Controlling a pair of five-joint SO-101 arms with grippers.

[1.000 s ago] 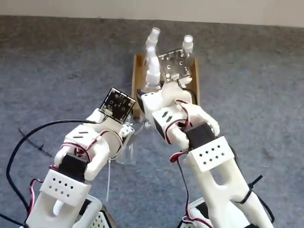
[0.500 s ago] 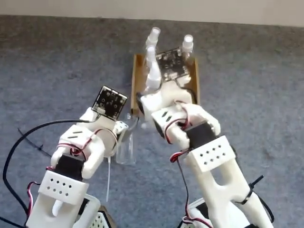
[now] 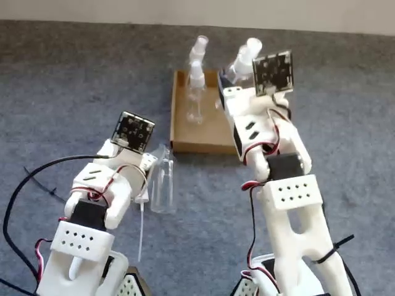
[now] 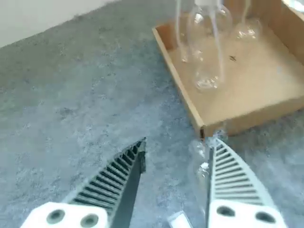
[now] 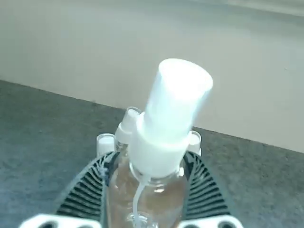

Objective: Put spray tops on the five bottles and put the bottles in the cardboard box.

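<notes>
Step in hand, as judged: boxing a finished bottle. Right gripper (image 5: 149, 160) was clamped on a capped bottle (image 5: 147, 194), held above the box (image 3: 179, 114) at its 1 o'clock corner.

Next move calls for lowering it onto bare box floor toward 3 o'clock, clear of those standing, then releasing.

Box contents: at least two capped bottles (image 3: 195, 98) toward 10–11 o'clock; exact count unclear.

Left gripper (image 4: 176, 145) was spread, pinching nothing, beside an uncapped bottle (image 3: 162, 182) lying on the carpet (image 3: 74, 92) at the box's 7 o'clock. A loose spray top (image 3: 141, 231) lay just beside it.
</notes>
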